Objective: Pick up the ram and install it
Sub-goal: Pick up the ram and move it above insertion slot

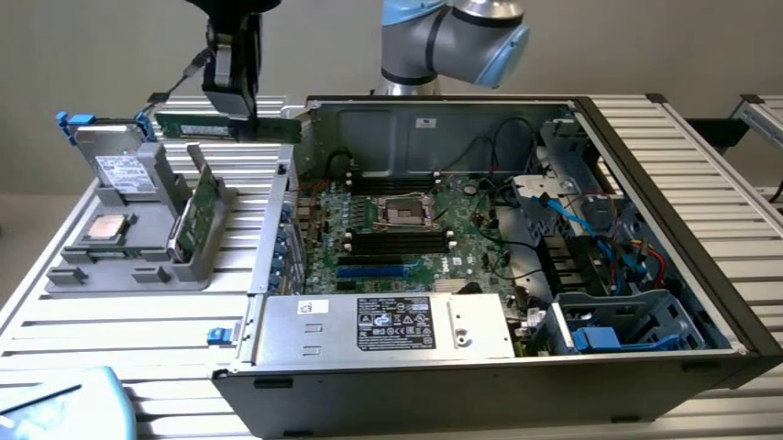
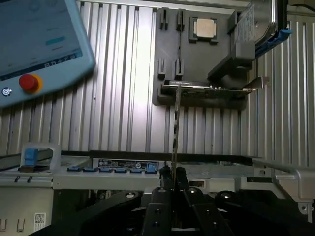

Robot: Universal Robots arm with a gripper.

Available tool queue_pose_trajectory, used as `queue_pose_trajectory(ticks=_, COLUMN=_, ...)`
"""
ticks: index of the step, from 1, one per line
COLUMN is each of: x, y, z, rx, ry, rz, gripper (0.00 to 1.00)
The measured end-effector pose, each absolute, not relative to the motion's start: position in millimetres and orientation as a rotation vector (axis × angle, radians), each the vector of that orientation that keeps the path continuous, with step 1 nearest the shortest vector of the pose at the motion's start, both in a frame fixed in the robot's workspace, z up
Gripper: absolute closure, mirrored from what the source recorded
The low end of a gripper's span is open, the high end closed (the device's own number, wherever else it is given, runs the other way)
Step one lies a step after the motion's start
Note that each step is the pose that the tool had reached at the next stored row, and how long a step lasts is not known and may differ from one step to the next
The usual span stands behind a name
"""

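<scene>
Black gripper (image 1: 235,117) is pinched tight on the ram (image 1: 190,126), a long thin green board. It's level over the ribbed metal table (image 1: 123,312).

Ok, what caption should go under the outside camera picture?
The end effector holds the ram in the air beside the open computer case, near the grey holder tray.

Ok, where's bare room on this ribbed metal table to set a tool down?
Free: the table slats between the grey plastic parts holder and the pale blue pendant, and the strip on the exterior view's right of the black computer case. Crowded: inside the case and on the holder.
</scene>
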State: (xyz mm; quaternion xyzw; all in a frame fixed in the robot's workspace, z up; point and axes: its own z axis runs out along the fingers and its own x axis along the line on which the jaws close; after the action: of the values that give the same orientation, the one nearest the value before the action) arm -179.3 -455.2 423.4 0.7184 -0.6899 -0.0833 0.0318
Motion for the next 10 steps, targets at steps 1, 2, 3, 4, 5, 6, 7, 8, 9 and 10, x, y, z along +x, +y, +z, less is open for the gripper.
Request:
queue_pose_trajectory(ticks=1, x=-175, y=-456, z=426, rx=2.212, ry=-2.125, rz=-0.257, gripper=0.86)
queue_pose_trajectory(ticks=2, x=-170, y=-456, z=428, rx=2.213, ry=-2.125, rz=-0.258, gripper=0.86)
queue_pose_trajectory(ticks=3, x=-166, y=-456, z=430, rx=2.213, ry=-2.125, rz=-0.258, gripper=0.86)
queue_pose_trajectory(ticks=4, x=-161, y=-457, z=431, rx=2.213, ry=-2.125, rz=-0.259, gripper=0.86)
queue_pose_trajectory(ticks=5, x=-157, y=-458, z=433, rx=2.212, ry=-2.125, rz=-0.259, gripper=0.86)
queue_pose_trajectory(ticks=6, x=-153, y=-458, z=433, rx=2.212, ry=-2.124, rz=-0.26, gripper=0.86)
queue_pose_trajectory(ticks=7, x=-148, y=-459, z=434, rx=2.211, ry=-2.123, rz=-0.262, gripper=0.86)
queue_pose_trajectory(ticks=8, x=-144, y=-460, z=435, rx=2.21, ry=-2.123, rz=-0.263, gripper=0.86)
queue_pose_trajectory(ticks=9, x=-139, y=-460, z=435, rx=2.21, ry=-2.122, rz=-0.264, gripper=0.86)
queue_pose_trajectory(ticks=10, x=-135, y=-460, z=435, rx=2.209, ry=-2.121, rz=-0.265, gripper=0.86)
